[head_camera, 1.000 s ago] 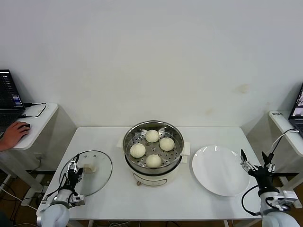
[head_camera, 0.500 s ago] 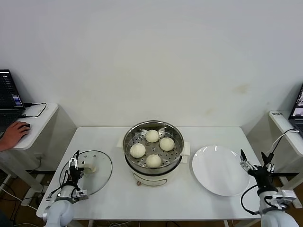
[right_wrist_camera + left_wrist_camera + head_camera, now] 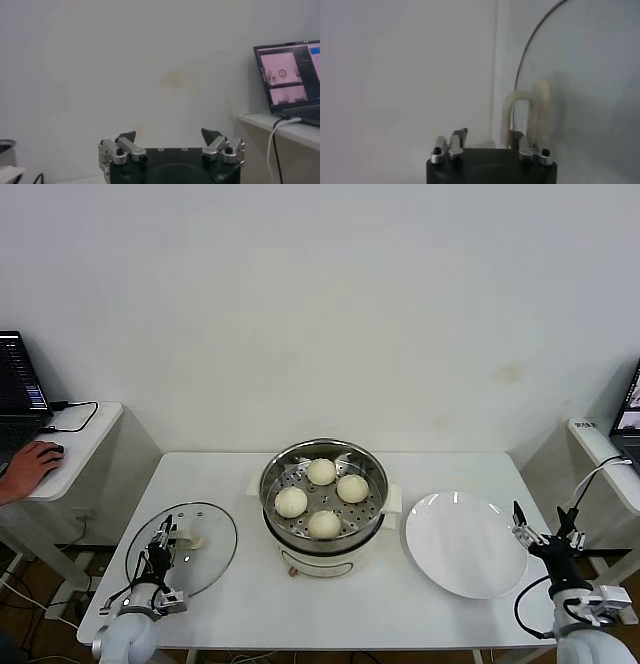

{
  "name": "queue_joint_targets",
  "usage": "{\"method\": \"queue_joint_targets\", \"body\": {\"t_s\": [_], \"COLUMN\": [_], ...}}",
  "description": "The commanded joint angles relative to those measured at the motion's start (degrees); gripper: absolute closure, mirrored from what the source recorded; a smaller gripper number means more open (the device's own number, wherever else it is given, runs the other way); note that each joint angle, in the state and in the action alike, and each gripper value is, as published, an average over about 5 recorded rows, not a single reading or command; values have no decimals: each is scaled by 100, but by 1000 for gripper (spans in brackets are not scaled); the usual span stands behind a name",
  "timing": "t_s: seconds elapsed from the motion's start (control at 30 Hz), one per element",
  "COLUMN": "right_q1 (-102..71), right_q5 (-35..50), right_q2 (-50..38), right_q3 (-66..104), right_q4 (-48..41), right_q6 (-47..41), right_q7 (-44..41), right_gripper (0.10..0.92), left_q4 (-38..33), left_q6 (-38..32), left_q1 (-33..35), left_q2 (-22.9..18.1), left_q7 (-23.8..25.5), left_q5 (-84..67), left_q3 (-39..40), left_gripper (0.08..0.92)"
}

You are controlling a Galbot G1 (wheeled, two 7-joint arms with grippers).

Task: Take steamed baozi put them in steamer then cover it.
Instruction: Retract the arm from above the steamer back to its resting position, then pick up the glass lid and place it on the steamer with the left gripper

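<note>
Your left claw (image 3: 165, 542) is closing on the lid (image 3: 183, 548) handle (image 3: 526, 117) off-centre, so the lid could tilt and slip while crossing to the steamer (image 3: 324, 495); the right claw (image 3: 545, 536) waits released.

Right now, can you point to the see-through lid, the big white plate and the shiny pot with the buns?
glass lid (image 3: 205, 559), head view, bare glass near its middle.
plate (image 3: 465, 546), head view, its bare centre.
steamer (image 3: 272, 484), head view, its steel rim.

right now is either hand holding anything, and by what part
The left hand is at the lid's white handle, but a firm hold cannot be told. The right hand is open and holds nothing.
</note>
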Motion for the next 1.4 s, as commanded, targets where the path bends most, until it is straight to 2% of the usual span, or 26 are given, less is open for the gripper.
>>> {"method": "queue_joint_targets", "body": {"t_s": [0.03,0.2,0.3,0.5,0.73,0.83,1.03,1.13,1.27,1.4], "right_q1": [12,13,22,59,74,77,138,131,100,112], "right_q5": [0,-2,4,39,-80,-141,-172,-204,-290,-361], "right_q2": [19,37,41,45,152,178,176,154,147,177], "right_q3": [-17,-25,-21,-15,-38,-48,-71,-75,-65,-64], "right_q4": [-16,-2,11,78,231,307,284,265,272,262], "right_q6": [7,6,-2,-60,-297,-369,-387,-393,-415,-423], "right_q7": [-9,-15,-15,-34,-8,13,66,67,64,59], "right_gripper": [203,203,203,203,202,203,203,202,203,202], "left_q4": [127,79,-177,-1284,-2920,-3164,-3395,-3664,-4209,-4780], "left_q6": [-19,-34,-33,351,1596,2039,2136,2427,3153,3484], "left_q1": [-33,-26,63,426,1031,1123,1320,1423,1289,1124], "left_q2": [42,92,127,193,125,49,70,127,26,-179], "left_q7": [-38,-48,-23,316,1014,1128,1129,1167,1544,2040], "left_q5": [2,-10,-28,-159,69,241,221,458,986,1377], "left_q3": [8,-5,-17,-137,-156,-163,-215,-88,254,719], "left_gripper": [645,792,849,859,859,859,859,859,859,859]}}
